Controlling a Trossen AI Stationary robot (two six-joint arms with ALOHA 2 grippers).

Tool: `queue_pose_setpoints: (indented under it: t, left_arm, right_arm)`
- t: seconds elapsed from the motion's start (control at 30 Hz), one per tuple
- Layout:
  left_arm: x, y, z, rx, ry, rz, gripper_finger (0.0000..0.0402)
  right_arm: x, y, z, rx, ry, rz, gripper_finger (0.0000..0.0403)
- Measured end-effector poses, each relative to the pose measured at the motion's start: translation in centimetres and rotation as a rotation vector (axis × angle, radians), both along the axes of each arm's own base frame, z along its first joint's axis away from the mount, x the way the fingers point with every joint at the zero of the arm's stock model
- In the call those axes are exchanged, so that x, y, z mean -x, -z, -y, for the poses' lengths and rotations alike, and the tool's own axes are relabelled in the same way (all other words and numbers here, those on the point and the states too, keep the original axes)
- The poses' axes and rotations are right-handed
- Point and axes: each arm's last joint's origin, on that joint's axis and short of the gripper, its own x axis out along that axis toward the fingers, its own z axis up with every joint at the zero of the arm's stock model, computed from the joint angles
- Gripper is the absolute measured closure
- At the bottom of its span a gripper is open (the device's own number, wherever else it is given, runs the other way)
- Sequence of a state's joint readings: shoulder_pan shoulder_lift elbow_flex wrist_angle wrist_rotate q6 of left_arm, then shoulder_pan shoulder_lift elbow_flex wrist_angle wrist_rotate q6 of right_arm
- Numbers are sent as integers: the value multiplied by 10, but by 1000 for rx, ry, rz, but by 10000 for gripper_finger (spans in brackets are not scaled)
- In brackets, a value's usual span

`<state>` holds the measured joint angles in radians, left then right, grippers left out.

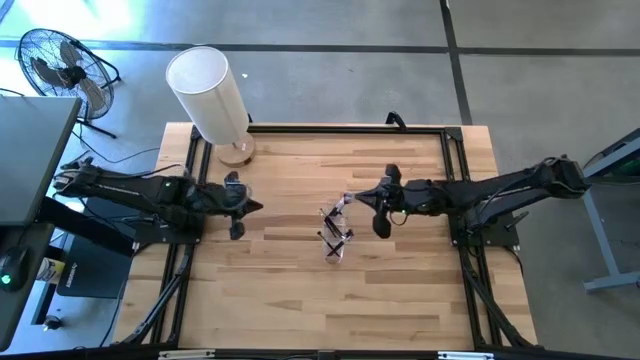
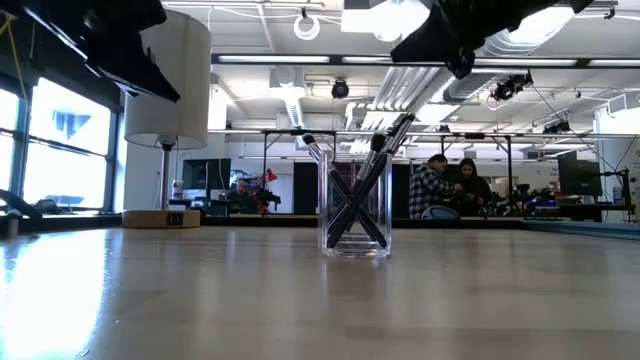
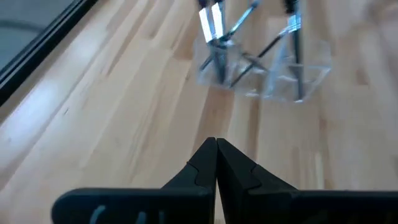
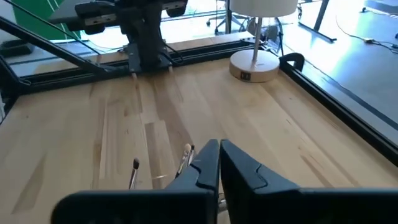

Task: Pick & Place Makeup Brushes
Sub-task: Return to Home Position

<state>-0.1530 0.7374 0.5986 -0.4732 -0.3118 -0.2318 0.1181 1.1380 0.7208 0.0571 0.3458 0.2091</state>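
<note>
makeup brushes (image 2: 356, 190) standing crossed, leaning, in clear organizer (image 2: 355, 246) | left gripper (image 3: 216, 149) hovering closed, empty | right gripper (image 4: 220, 149) hovering closed, empty

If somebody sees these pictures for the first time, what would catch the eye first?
The clear cup, holding crossed dark brushes, stands at the middle of the table. A white lamp stands at the far edge, on the left arm's side. The left pincer and right pincer hang shut and empty on either side of the cup.
</note>
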Motion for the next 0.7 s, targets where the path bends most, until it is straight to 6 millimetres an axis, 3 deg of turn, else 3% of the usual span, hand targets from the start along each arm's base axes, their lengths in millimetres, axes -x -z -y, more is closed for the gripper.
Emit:
queue_pose_setpoints:
  t: [0.27, 0.5, 0.6, 0.7]
  left_arm:
    - [34, 33, -17, 20, 59, 271, 401]
    - [61, 42, -23, 28, 0, 451, 401]
    - [70, 47, -22, 18, -3, 540, 401]
    - [67, 57, -21, 25, 34, 549, 401]
  right_arm:
    - [4, -3, 1, -33, 38, 17, 390]
    - [4, -4, 1, -30, 45, 18, 395]
    - [4, -3, 1, -40, 49, 20, 400]
    - [4, -3, 1, -63, 54, 23, 399]
